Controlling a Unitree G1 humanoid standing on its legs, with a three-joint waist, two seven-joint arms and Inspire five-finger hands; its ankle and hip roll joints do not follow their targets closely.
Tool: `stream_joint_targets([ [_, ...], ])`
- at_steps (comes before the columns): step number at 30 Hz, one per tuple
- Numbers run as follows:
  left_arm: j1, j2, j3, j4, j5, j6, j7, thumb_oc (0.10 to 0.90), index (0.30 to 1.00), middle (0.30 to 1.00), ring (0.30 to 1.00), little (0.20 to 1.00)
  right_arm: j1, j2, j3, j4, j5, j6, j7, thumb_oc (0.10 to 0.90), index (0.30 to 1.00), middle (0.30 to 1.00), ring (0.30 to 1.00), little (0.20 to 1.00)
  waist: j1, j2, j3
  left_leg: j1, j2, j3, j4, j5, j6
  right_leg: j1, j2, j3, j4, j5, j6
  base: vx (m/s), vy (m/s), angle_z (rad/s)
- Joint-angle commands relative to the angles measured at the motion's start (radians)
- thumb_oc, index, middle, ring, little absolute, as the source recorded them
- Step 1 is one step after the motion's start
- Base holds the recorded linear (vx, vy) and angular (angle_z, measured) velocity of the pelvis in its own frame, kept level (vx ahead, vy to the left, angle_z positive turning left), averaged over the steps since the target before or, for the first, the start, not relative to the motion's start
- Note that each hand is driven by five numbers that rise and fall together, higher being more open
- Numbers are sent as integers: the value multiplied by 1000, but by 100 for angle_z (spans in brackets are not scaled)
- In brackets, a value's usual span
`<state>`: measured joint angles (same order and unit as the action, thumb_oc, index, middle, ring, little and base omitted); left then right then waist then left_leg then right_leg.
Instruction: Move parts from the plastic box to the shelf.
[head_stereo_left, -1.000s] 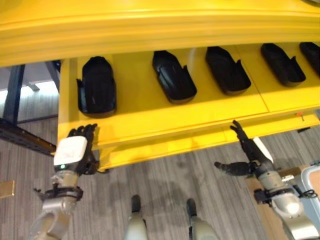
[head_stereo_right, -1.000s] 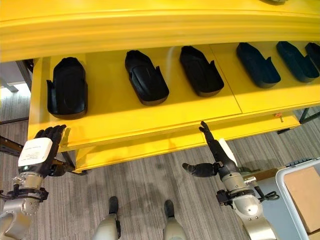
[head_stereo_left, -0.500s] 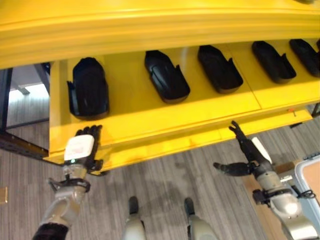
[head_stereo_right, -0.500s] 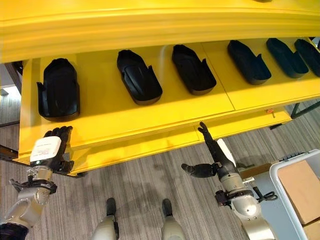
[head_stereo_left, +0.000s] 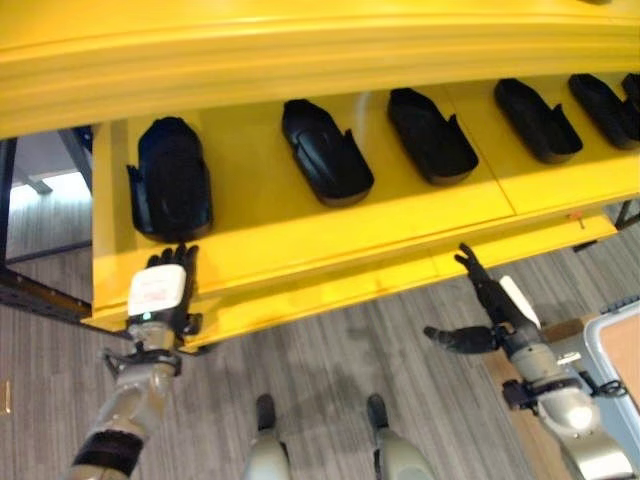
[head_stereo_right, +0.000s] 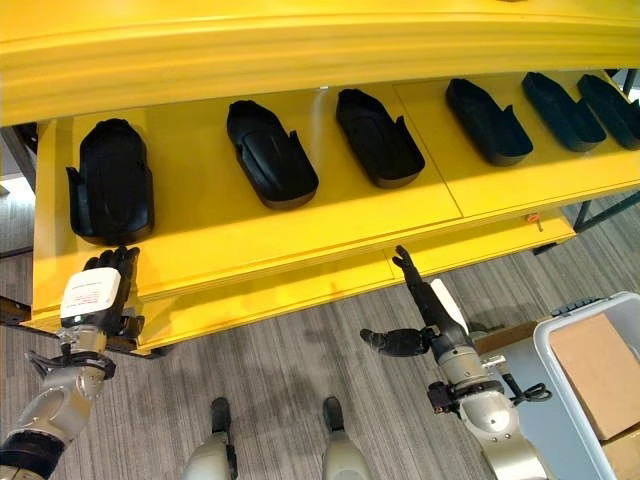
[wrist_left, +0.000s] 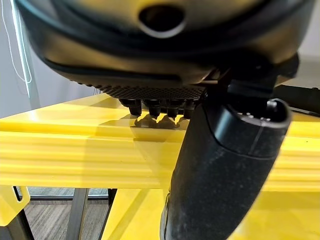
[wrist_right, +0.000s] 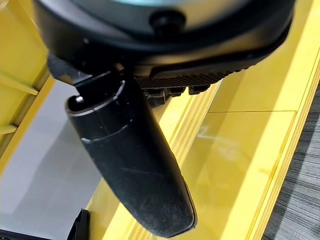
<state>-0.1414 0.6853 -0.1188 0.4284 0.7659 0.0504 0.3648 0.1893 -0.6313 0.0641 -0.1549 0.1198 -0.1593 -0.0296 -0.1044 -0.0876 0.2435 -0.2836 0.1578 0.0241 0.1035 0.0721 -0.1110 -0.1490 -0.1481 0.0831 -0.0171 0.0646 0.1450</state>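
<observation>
Several black moulded parts lie in a row on the yellow shelf (head_stereo_left: 300, 235). The leftmost part (head_stereo_left: 170, 185) sits near the shelf's left end, and five more parts (head_stereo_left: 325, 150) (head_stereo_left: 432, 135) lie to its right. My left hand (head_stereo_left: 160, 295) is open and holds nothing. Its straight fingers reach the shelf's front edge just below the leftmost part, and in the left wrist view the fingertips (wrist_left: 160, 106) touch yellow shelf. My right hand (head_stereo_right: 430, 320) is open and empty below the shelf's front lip, with its fingers pointing up and its thumb (wrist_right: 130, 165) spread.
A pale plastic box (head_stereo_right: 585, 312) with brown cardboard inside stands on the floor at the lower right. An upper yellow shelf (head_stereo_left: 300, 60) overhangs the row of parts. A dark metal frame (head_stereo_left: 40, 290) stands left of the shelf. Grey carpet lies below.
The camera has shifted, so the whole shelf sits further left. My left hand has come down until its fingertips meet the shelf edge under the leftmost part. The right hand has barely moved.
</observation>
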Motion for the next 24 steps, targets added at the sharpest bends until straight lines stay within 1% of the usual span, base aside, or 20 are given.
stream_joint_targets([
  [1, -81, 28, -39, 51, 45, -4, 20, 900, 1000, 1000, 1000, 1000, -54, -46, -27, -89, -3, -105, -56, 900, 1000, 1000, 1000, 1000, -8, -15, -84, -7, 28, -4, 115, -93, 27, -78, -26, -2, 136, -78, -8, 0, 0, 0],
  [15, -167, 0, -123, 52, 49, -17, 25, 900, 1000, 1000, 1000, 1000, -56, -49, -16, -89, 12, -112, -64, 900, 1000, 1000, 1000, 1000, -23, -13, -87, -3, 31, 3, 115, -94, 25, -85, -21, 5, 143, -81, -9, 0, 0, 0],
  [24, -190, -11, -153, 57, 50, -22, 22, 900, 1000, 1000, 1000, 1000, -51, -50, -16, -91, 7, -115, -73, 900, 1000, 1000, 1000, 1000, -30, -9, -87, -3, 33, 7, 115, -94, 25, -89, -17, 10, 147, -81, -8, 2, -5, -3],
])
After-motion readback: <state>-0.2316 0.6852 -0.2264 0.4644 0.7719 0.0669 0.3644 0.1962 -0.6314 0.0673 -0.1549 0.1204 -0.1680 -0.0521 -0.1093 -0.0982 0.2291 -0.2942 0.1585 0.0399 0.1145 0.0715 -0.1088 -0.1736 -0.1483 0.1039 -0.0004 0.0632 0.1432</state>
